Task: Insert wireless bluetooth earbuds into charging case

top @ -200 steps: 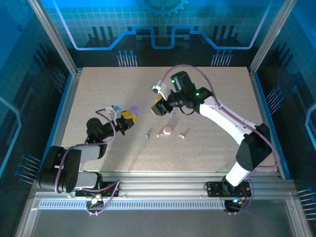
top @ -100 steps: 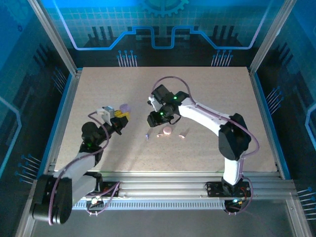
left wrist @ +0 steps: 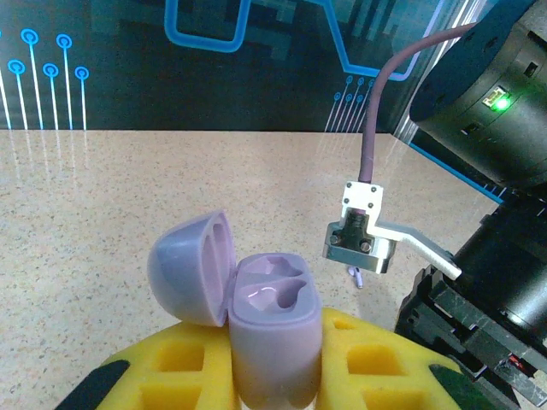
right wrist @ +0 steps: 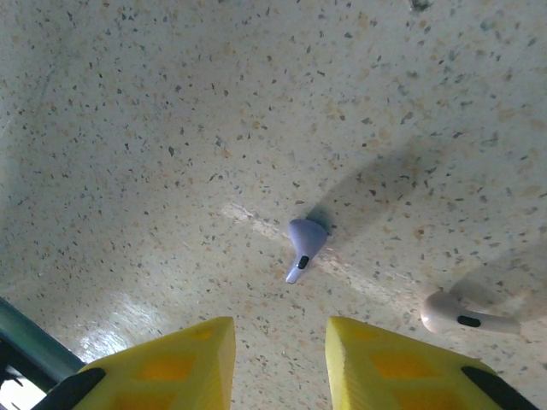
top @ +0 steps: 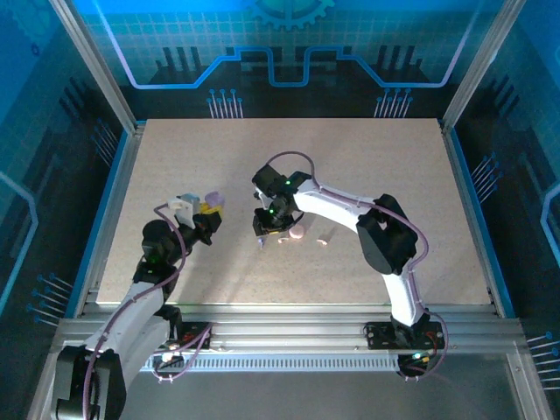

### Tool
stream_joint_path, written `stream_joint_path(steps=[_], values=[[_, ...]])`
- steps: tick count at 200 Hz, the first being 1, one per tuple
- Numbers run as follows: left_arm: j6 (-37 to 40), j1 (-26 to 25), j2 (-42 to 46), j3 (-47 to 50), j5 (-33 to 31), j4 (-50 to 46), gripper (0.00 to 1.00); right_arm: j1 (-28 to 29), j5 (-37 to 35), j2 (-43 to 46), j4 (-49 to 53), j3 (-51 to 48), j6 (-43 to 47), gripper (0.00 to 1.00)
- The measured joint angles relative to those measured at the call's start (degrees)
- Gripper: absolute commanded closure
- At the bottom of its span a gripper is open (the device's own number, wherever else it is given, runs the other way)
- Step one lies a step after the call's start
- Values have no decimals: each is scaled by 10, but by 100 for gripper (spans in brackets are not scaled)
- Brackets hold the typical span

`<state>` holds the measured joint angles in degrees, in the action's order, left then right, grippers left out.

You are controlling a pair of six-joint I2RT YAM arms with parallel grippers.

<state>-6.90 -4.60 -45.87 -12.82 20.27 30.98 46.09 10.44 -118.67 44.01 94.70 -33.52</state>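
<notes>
**Lilac bud waits beneath parted jaws**

The lilac earbud [right wrist: 304,243] lies mid-frame on the table [right wrist: 128,128], just above the right gripper's [right wrist: 280,350] parted, empty jaws. It looks light, hard and slick. Pinching the rounded head seems safest, as the thin stem could skid. At bottom centre, the left gripper [top: 207,214] clamps the lilac case [left wrist: 273,329], lid open, both wells empty.

Lilac case [left wrist: 272,325] between the yellow pads [left wrist: 171,367] of the left gripper [left wrist: 273,376]; the right gripper [right wrist: 278,363] shows the same yellow. On the beige table [right wrist: 128,128], flecked dark and orange, are a lilac bud [right wrist: 303,243] and a pale pink bud [right wrist: 466,314], each with a small black mark. The dark blue wall [left wrist: 128,60] carries lighter blue circuit lines.
</notes>
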Motion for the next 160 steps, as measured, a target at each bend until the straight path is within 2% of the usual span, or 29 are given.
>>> stream_joint_path(steps=[160], values=[[10,0,1,0,-17,-8,88,1,22,-67,-21,0,-15,71]])
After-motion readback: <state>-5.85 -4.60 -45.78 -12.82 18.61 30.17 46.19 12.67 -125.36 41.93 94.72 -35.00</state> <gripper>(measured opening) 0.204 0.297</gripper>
